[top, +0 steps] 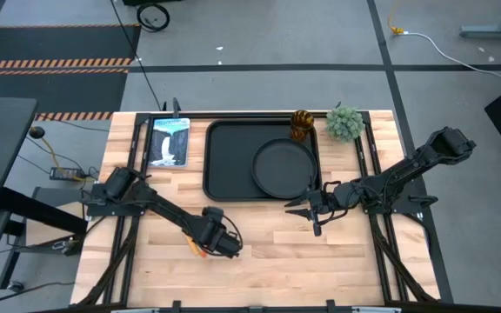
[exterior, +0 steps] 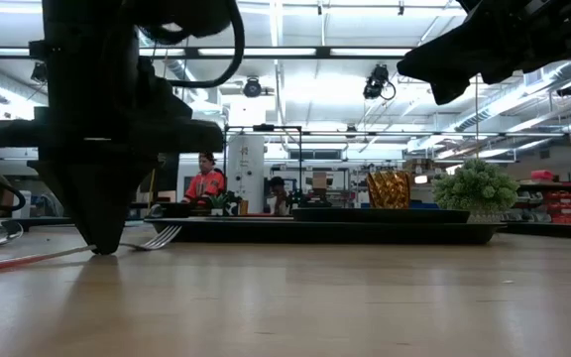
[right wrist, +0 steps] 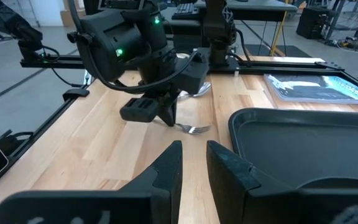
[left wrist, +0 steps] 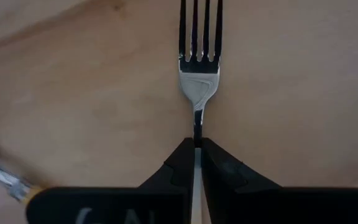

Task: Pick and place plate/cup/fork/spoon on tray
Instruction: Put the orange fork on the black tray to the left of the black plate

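Silver tines are what jump out in the left wrist view: the small fork with the thin orange-red handle [left wrist: 198,81] lies flat on the pale wooden table [top: 268,252], and the left gripper [top: 224,245] has its 2 dark fingers [left wrist: 179,168] pinched down on the handle, tips right at the tabletop. Fork and gripper sit at the table's front, well apart from the big black rectangular tray [top: 229,161].

On the tray's right half is the flat round matte-black plate [top: 283,168], and the little amber translucent cup [top: 301,123] stands at the tray's far right corner, beside a small bushy green plant [top: 344,123]. A blue-and-white card [top: 169,141] lies just left of the tray.

The yellow-handled spoon [left wrist: 2,177] shows near the fork, blurry though.

The right gripper [top: 313,209] hangs just off the tray's front right corner, fingers a narrow gap apart, holding nothing.
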